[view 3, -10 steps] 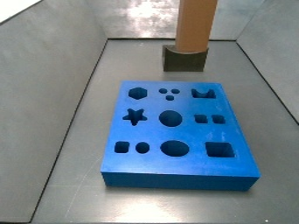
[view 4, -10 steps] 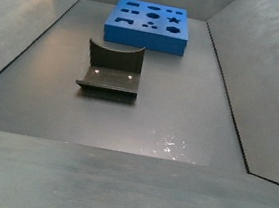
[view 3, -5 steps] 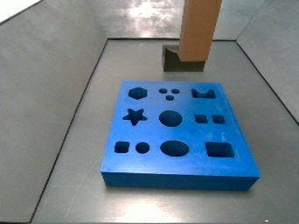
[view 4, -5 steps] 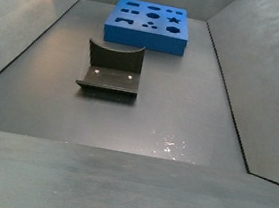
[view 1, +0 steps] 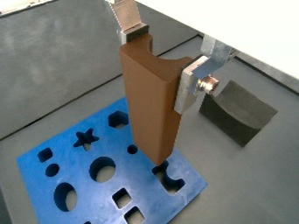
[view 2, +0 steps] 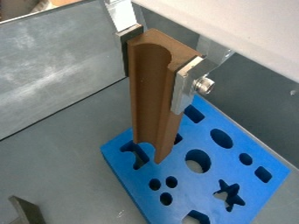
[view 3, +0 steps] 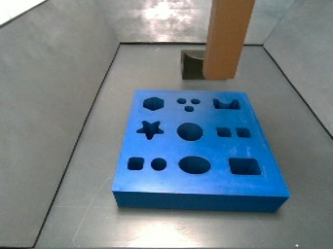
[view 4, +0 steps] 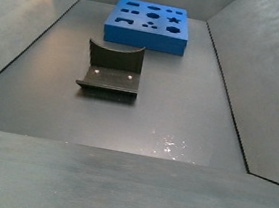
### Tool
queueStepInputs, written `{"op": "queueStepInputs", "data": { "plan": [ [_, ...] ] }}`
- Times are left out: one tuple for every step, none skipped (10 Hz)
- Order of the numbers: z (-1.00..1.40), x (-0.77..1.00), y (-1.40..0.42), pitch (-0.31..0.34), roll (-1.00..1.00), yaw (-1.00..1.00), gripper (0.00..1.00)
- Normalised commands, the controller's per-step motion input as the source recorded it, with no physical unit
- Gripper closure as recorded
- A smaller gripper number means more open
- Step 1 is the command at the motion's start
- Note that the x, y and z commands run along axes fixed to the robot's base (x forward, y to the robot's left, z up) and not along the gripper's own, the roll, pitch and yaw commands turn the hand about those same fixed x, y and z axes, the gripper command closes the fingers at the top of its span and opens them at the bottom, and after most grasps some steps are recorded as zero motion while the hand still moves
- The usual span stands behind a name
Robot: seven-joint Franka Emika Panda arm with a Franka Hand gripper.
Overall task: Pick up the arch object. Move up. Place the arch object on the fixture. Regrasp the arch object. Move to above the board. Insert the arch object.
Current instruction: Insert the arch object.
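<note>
Above board (view 1: 70, 166), pincer (view 1: 163, 54) gripping arch object (view 1: 152, 105)

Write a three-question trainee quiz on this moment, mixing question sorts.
1. True or false: the arch object lies flat on the board.
2. What does the claw grip? A) nothing B) the arch object C) the fixture
3. Fill in: in a side view, the fixture sits on the floor, ____ from the board.

Key:
1. False; it hangs upright above the board's arch cutout.
2. B
3. apart
</note>
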Motion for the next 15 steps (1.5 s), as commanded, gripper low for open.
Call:
{"op": "queueStepInputs", "data": {
  "plan": [
    [-0.21,1.00,-0.07,0.007,0.13,0.00,1.00],
    [-0.20,1.00,-0.05,0.006,0.13,0.00,1.00],
    [-0.17,1.00,-0.01,0.006,0.13,0.00,1.00],
    [-0.16,1.00,-0.01,0.004,0.13,0.00,1.00],
    [-0.16,1.00,-0.01,0.004,0.13,0.00,1.00],
    [-0.17,1.00,0.00,0.004,0.13,0.00,1.00],
    [-0.17,1.00,0.00,0.004,0.13,0.00,1.00],
    [-0.15,1.00,0.00,0.004,0.12,0.00,1.00],
    [-0.14,1.00,0.00,0.003,0.12,0.00,1.00],
    [-0.15,1.00,0.00,0.007,0.12,0.00,1.00],
    [-0.15,1.00,0.00,0.019,0.12,0.00,1.00],
    [-0.19,1.00,-0.03,0.043,0.13,0.00,1.00],
    [-0.24,1.00,-0.04,0.050,0.12,0.00,1.00],
    [-0.24,1.00,-0.08,0.069,0.14,0.00,1.00],
    [-0.25,0.99,-0.08,0.063,0.13,0.00,1.00]
  ]
}}
